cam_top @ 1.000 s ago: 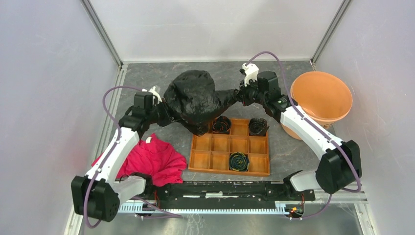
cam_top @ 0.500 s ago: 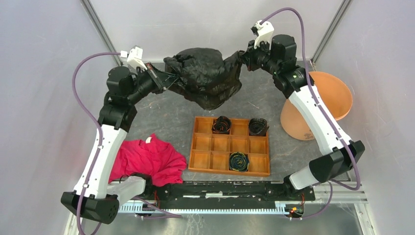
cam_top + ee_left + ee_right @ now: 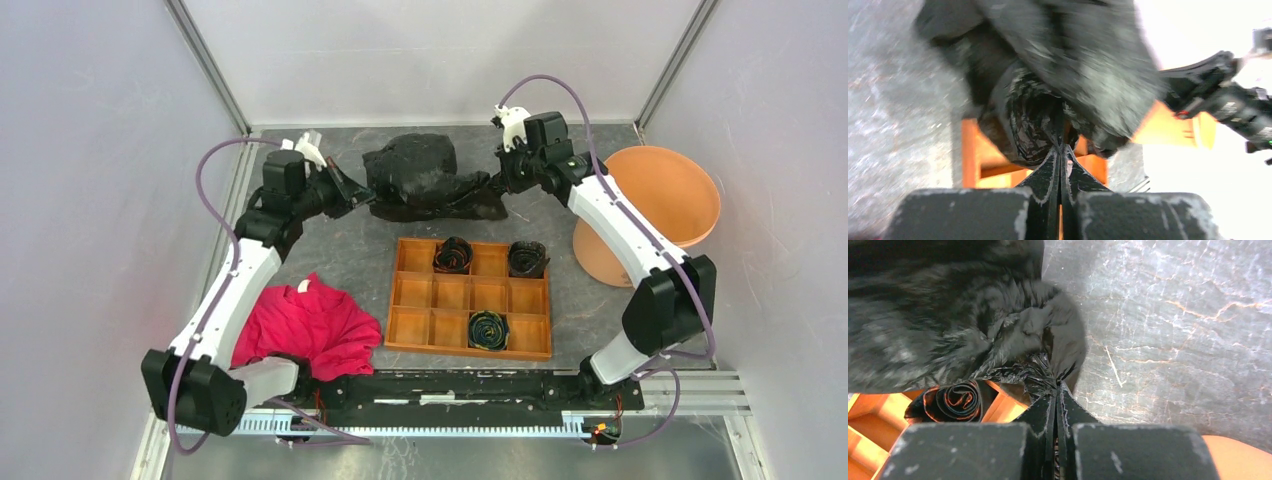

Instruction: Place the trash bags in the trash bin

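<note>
Bag (image 3: 420, 178): black, crumpled film, at the far middle of the bench (image 3: 330, 250), behind the tray (image 3: 470, 300).
Left gripper (image 3: 363, 199): pinched tight on bag's left edge.
Right gripper (image 3: 494, 184): pinched tight on its right edge.
Bin (image 3: 655, 195): far right, apart from bag.

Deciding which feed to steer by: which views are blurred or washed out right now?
Left wrist: the black trash bag is smeared with blur, and the right side is blown out white around the trash bin. Right wrist: the bag is blurred at upper left, the table crisp. Top external: sharp and evenly lit.
</note>
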Tool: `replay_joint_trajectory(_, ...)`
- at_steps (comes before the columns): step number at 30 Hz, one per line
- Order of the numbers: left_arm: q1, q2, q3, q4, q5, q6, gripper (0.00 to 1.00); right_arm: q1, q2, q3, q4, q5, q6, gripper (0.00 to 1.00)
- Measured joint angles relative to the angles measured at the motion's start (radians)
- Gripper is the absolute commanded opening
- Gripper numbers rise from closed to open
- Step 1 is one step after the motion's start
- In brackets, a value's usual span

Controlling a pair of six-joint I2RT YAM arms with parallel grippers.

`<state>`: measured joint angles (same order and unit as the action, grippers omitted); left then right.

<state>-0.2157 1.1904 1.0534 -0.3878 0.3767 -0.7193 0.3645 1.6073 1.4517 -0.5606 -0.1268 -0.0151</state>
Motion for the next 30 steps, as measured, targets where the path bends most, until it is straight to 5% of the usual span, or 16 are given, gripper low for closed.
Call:
replay_joint_trajectory(14, -0.158, 0.015, 0.219, 0.193, 0.020, -0.055, 0.02, 0.000, -0.139, 0.029, 0.050, -0.137, -0.036, 0.02)
replay_joint_trajectory(24, -0.302, 0.224, 0.308, 0.229, 0.049, -0.058, 0.02, 0.007, -0.270, -0.245, 0.586, -0.578, 0.218, 0.06)
replay_joint_trajectory(30, -0.303, 0.253, 0.308, 0.240, 0.049, -0.058, 0.02, 0.021, -0.251, -0.352, 0.814, -0.674, 0.394, 0.17)
